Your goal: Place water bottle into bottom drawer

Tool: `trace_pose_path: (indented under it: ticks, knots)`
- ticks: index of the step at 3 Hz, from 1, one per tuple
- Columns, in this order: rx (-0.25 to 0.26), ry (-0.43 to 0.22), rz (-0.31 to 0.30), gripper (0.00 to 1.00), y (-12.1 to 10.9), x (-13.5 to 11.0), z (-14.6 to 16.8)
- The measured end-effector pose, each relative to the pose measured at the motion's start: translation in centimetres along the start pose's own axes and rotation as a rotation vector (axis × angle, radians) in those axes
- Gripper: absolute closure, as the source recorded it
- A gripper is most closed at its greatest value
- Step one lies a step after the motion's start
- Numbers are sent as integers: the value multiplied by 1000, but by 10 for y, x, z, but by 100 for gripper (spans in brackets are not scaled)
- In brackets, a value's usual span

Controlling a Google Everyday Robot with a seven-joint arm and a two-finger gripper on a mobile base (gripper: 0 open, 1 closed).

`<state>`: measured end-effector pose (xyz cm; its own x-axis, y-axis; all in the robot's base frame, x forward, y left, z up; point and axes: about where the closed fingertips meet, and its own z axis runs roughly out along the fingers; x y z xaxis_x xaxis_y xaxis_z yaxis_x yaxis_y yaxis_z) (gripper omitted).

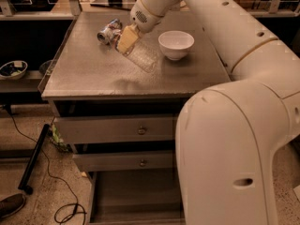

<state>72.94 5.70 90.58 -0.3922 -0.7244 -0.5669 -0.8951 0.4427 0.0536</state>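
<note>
Two-finger gripper (127, 41) sits at the end of the white arm (225, 46), over the rear centre of the grey metal cabinet top (89, 74). Its yellowish fingers (123, 39) are clenched on the neck end of the small clear, ribbed plastic water bottle (143, 57).

The water bottle hangs tilted, base pointing down and to the right, clear of the surface. A faint shadow lies on the metal below it.

A blue-and-silver soda can (108, 32) lies on its side just left of the gripper. Whether the two touch cannot be told. A white round bowl (176, 43) stands upright just to the right of the bottle, apart from it.

Below the top, two shut grey drawer fronts each carry a round brass knob: upper drawer (117, 129), middle drawer (112, 162). The bottom drawer (133, 193) is pulled out, its plain grey floor showing; the arm's large white link hides its right part.

A black cable (56, 186) trails over the speckled floor on the left.
</note>
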Motion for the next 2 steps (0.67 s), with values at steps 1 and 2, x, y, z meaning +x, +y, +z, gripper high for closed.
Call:
trace_pose_path:
  ticks: [1, 2]
  knots:
    - [27, -37, 1, 100, 11, 3, -22]
    - [47, -61, 10, 100, 26, 17, -43]
